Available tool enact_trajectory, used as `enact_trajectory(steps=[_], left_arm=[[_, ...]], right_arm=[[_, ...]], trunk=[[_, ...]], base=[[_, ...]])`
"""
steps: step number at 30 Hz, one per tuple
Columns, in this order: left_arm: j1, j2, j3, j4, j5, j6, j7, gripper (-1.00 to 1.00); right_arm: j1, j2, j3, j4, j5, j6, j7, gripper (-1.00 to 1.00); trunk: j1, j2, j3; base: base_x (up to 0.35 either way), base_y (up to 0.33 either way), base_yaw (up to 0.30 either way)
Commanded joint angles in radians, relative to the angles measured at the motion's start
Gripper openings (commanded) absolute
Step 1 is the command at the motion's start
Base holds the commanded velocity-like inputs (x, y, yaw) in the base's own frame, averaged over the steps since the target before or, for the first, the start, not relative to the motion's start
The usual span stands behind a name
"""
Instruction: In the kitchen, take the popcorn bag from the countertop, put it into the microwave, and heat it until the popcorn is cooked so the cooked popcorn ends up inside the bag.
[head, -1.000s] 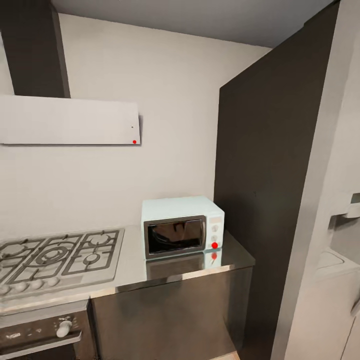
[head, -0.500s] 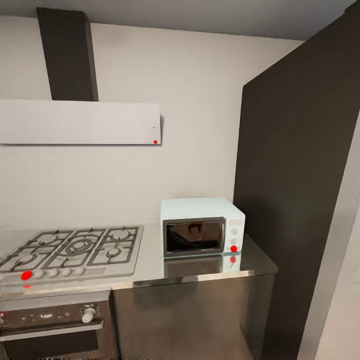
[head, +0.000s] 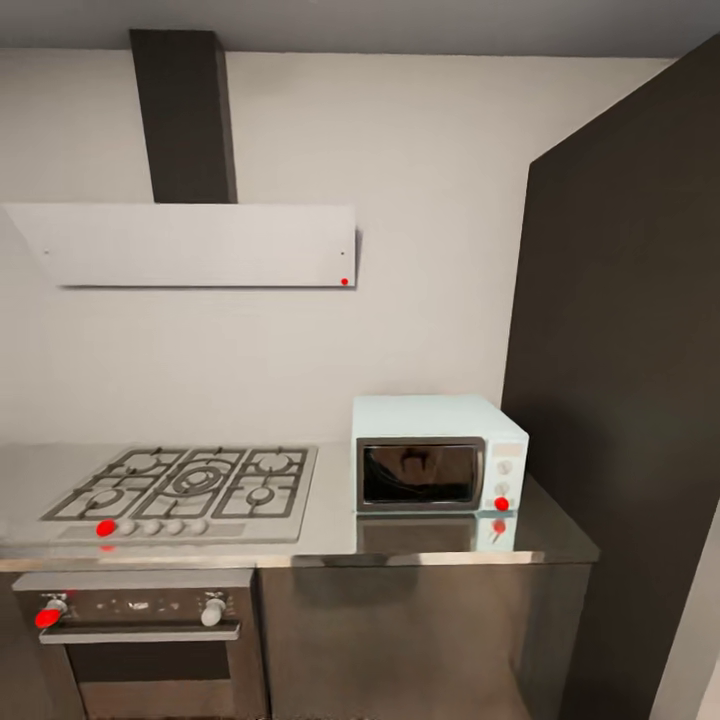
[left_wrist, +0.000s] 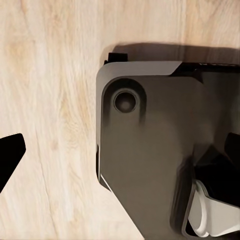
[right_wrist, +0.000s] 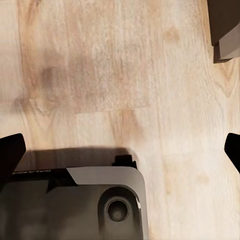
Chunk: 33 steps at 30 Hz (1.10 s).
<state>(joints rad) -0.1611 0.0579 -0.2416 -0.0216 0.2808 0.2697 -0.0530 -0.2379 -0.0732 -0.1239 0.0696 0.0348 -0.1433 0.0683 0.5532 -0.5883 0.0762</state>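
The pale mint-blue microwave (head: 438, 452) stands on the grey steel countertop (head: 335, 515) against the wall, its dark glass door closed and a red light (head: 501, 503) lit at its lower right. The popcorn bag and the popcorn are out of view. In the left wrist view, my left gripper (left_wrist: 120, 160) is open over the light wood floor, with a black fingertip (left_wrist: 10, 155) at each side edge of the picture. My right gripper (right_wrist: 120, 155) is also open, its fingertips (right_wrist: 9, 152) spread wide with nothing between them.
A gas hob (head: 190, 485) with black grates lies left of the microwave, above a steel oven (head: 140, 640). A flat range hood (head: 200, 245) hangs over it. A tall dark cabinet (head: 620, 400) rises at the right. The robot's grey base (left_wrist: 160, 150) is seen below both wrists.
The whole head view has shifted, so the camera has moved: the microwave and hob now sit further right and face me squarely, and the oven front has come into view.
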Motion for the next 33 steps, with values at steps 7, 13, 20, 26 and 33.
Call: enact_trajectory(steps=[7, 13, 20, 26, 33], left_arm=[[0.000, 0.000, -0.008, -0.001, 0.009, 0.005, -0.002, 1.00], [0.000, 0.000, -0.008, -0.001, 0.009, 0.005, -0.002, 1.00], [0.000, 0.000, -0.008, -0.001, 0.009, 0.005, -0.002, 1.00], [0.000, 0.002, -0.008, -0.001, 0.009, 0.005, -0.002, 1.00], [0.000, 0.002, -0.008, -0.001, 0.009, 0.005, -0.002, 1.00]], right_arm=[[-0.001, 0.000, -0.008, 0.004, 0.004, -0.007, 0.005, 1.00], [-0.001, -0.001, -0.008, 0.004, 0.004, -0.007, 0.005, 1.00], [-0.001, -0.007, -0.007, 0.004, 0.004, -0.009, 0.003, 1.00], [-0.001, -0.020, -0.007, 0.004, 0.004, -0.013, 0.002, 1.00], [-0.001, -0.021, -0.010, 0.004, 0.001, -0.014, 0.002, 1.00]], trunk=[[0.000, -0.001, -0.010], [0.000, -0.001, -0.019], [0.000, -0.001, -0.021], [0.000, -0.001, -0.021], [0.000, -0.001, -0.021]], base=[[0.000, 0.000, 0.124], [0.000, 0.000, 0.016], [0.000, 0.000, 0.000], [0.000, 0.000, 0.000], [0.000, 0.000, 0.000]])
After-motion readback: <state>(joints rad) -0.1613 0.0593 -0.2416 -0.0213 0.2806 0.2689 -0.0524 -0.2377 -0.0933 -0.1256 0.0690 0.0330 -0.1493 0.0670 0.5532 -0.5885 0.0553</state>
